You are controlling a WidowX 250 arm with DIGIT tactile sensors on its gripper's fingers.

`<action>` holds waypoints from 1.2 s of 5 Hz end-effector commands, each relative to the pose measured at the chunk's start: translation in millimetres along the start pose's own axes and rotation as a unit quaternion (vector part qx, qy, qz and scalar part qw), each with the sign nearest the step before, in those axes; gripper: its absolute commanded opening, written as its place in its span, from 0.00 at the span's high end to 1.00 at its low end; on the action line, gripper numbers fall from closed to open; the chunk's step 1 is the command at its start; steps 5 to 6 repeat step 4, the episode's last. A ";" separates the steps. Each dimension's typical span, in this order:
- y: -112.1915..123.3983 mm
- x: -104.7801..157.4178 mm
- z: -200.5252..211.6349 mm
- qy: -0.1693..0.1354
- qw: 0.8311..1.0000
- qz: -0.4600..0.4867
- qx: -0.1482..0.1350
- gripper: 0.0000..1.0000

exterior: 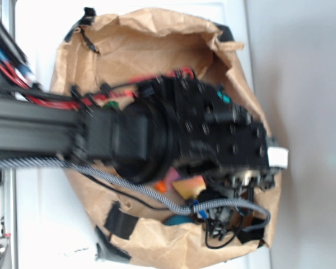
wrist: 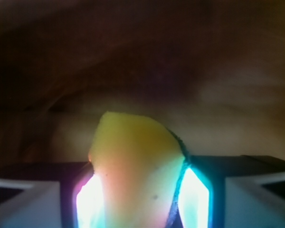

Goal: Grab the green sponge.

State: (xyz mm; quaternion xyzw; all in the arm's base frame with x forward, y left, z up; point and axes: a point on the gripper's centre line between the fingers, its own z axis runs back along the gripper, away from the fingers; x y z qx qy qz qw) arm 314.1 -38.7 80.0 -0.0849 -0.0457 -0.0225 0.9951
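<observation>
In the wrist view the green sponge (wrist: 133,152) fills the centre, showing a yellow foam face with a dark green layer along its right edge. It stands upright between the two glowing pads (wrist: 88,199) of my gripper (wrist: 137,194), which is shut on it from left and right. In the exterior view my black arm (exterior: 213,134) reaches from the left over the brown paper bag (exterior: 157,39). There the arm's body hides both the fingers and the sponge.
The crumpled paper walls (wrist: 142,71) rise dark and close behind the sponge. Beside the arm in the bag lie an orange-yellow item (exterior: 189,185) and a blue item (exterior: 178,220). Cables (exterior: 157,196) trail across the bag's lower part. A white surface (exterior: 45,213) surrounds the bag.
</observation>
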 end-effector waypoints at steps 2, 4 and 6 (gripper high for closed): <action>32.8 -3.8 83.3 -0.048 0.987 0.078 0.135 1.00; 35.1 -21.0 91.3 -0.085 0.975 0.095 0.184 1.00; 35.1 -21.0 91.3 -0.085 0.975 0.095 0.184 1.00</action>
